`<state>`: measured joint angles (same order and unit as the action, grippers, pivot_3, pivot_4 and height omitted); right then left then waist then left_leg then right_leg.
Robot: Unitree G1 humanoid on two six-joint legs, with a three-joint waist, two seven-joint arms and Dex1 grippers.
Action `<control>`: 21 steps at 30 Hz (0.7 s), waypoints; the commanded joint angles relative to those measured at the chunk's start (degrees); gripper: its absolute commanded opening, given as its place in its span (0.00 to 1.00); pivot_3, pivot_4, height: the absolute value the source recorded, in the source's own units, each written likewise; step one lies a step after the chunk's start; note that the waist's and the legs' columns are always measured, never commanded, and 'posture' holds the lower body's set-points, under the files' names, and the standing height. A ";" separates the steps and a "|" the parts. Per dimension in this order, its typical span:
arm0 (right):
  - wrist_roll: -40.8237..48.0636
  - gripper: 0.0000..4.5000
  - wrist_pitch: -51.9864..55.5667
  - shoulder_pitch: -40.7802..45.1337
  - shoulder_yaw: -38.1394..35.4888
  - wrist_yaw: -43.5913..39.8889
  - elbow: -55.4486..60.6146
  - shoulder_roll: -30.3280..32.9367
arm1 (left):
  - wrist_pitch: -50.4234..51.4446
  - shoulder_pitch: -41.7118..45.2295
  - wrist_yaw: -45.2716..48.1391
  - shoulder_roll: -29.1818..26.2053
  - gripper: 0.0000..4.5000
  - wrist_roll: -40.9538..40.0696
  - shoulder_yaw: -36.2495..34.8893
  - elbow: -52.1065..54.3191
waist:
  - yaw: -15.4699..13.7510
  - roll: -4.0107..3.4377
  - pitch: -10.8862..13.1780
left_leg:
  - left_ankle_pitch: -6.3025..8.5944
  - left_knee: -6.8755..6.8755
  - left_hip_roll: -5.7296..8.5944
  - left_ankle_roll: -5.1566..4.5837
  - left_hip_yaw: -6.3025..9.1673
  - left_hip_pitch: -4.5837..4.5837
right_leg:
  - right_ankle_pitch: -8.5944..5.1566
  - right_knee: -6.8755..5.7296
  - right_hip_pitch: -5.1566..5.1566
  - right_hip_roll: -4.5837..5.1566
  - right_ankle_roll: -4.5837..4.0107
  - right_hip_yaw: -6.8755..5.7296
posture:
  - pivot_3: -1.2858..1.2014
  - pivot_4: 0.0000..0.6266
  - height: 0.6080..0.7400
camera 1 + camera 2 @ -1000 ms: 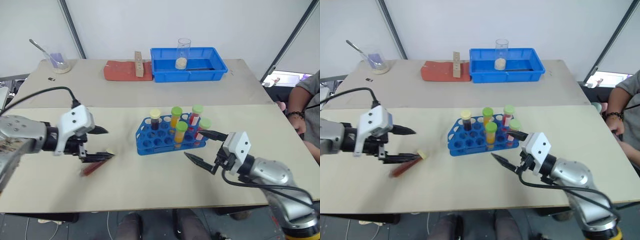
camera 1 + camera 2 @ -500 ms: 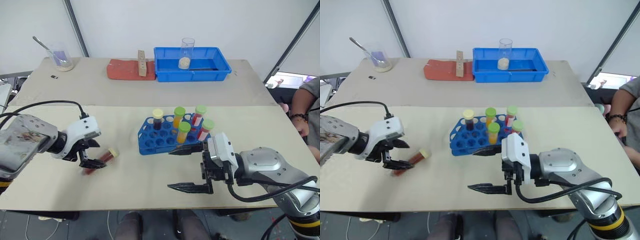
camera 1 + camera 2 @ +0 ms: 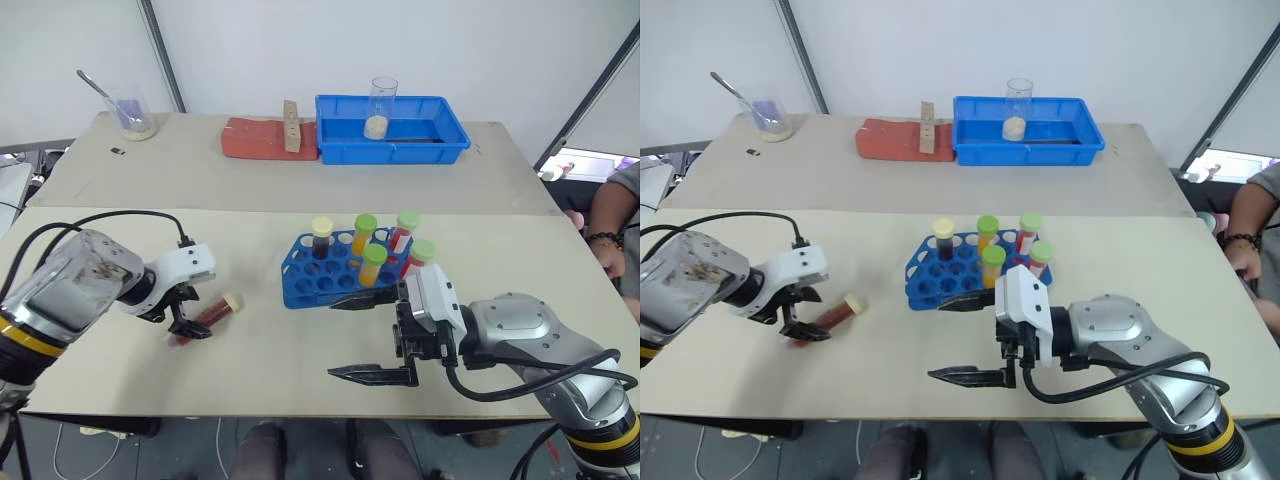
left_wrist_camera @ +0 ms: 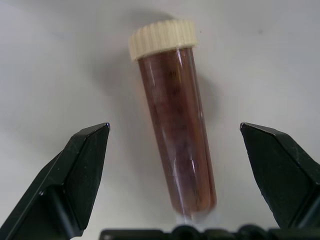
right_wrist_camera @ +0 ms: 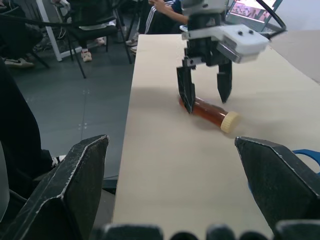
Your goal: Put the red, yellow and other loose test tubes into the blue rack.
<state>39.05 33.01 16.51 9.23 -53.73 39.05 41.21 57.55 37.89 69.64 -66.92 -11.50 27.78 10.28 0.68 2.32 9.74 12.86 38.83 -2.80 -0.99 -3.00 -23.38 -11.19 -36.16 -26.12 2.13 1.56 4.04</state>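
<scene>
A loose test tube (image 3: 212,311) with dark red liquid and a cream cap lies flat on the table at the left. My left gripper (image 3: 185,318) points down over its bottom end, open, one finger on each side and not closed on it. The left wrist view shows the tube (image 4: 176,130) lying between the spread fingers (image 4: 85,155). The blue rack (image 3: 305,285) stands mid-table with several capped tubes upright in it. My right gripper (image 3: 334,338) hovers just in front of the rack, open and empty, pointing left towards the loose tube (image 5: 210,111).
At the back are a blue tray (image 3: 440,150) holding a clear beaker (image 3: 378,107), a red pad (image 3: 255,140) with a wooden block (image 3: 291,125), and a beaker with a spoon (image 3: 130,112). A person (image 3: 612,225) sits at the right edge.
My left gripper has sunk and tipped down over the loose tube. My right gripper has swung from the rack's right side to its front, now pointing left. The tube has barely moved.
</scene>
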 commanded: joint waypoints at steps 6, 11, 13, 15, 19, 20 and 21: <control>3.13 1.00 1.81 -0.07 -1.94 1.04 2.51 -0.05 | 0.50 2.53 1.93 2.37 0.81 3.43 2.33 -1.78 | 0.15 0.02 0.00 | 0.00 -0.01 -0.01 0.00 0.04 0.00 | 0.01 -0.03 -0.01 -0.03 0.01 0.00 | 0.52 0.24 1.00; 4.29 1.00 2.77 0.14 -2.31 1.80 2.87 -0.03 | -2.64 1.93 1.89 3.35 0.31 6.17 3.40 -3.80 | 0.11 0.02 -0.01 | 0.00 0.03 -0.01 0.00 0.04 0.03 | 0.02 -0.06 0.03 -0.03 0.03 0.01 | 0.52 0.24 1.00; 4.44 1.00 2.97 -0.01 -2.43 1.95 2.97 0.23 | -3.92 1.44 1.85 3.52 0.21 7.00 3.14 -4.31 | 0.10 0.02 -0.01 | 0.00 0.03 0.00 -0.01 0.04 0.05 | 0.02 -0.07 0.04 -0.03 0.03 0.01 | 0.52 0.24 1.00; 4.09 1.00 3.02 -0.23 -2.62 1.87 2.95 0.66 | -5.12 0.92 1.83 3.64 0.21 7.39 2.59 -4.47 | 0.09 0.02 -0.01 | 0.00 0.03 0.00 0.00 0.05 0.06 | 0.02 -0.08 0.04 -0.03 0.03 0.01 | 0.52 0.24 1.00; 2.04 1.00 3.07 -0.78 -2.95 2.31 3.00 2.53 | -7.69 0.29 1.62 3.85 0.21 6.46 -0.74 -4.33 | -0.04 0.02 -0.01 | 0.00 0.04 0.00 -0.01 0.05 0.07 | 0.02 -0.10 0.04 -0.03 0.03 0.01 | 0.52 0.24 1.00; 0.96 1.00 3.10 -0.94 -3.04 2.78 2.91 3.36 | -8.65 0.21 1.94 3.63 0.21 6.02 -1.93 -4.09 | -0.05 0.02 -0.01 | -0.01 0.04 -0.01 -0.01 0.05 0.06 | 0.02 -0.10 0.04 -0.03 0.03 0.01 | 0.52 0.24 1.00; 0.28 1.00 3.09 -1.04 -3.08 3.12 2.85 3.92 | -9.29 0.12 2.21 3.48 0.21 5.77 -2.72 -3.91 | -0.04 0.02 0.00 | -0.01 0.05 -0.01 -0.01 0.06 0.05 | 0.02 -0.10 0.04 -0.03 0.03 0.01 | 0.52 0.24 1.00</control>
<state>40.28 36.00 15.33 8.14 -51.28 40.38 44.44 50.04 37.53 71.62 -63.08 -5.55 27.95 5.90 0.64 2.34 9.74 12.86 38.89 -2.81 -1.00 -2.95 -23.34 -11.17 -36.25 -26.09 2.10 1.59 4.05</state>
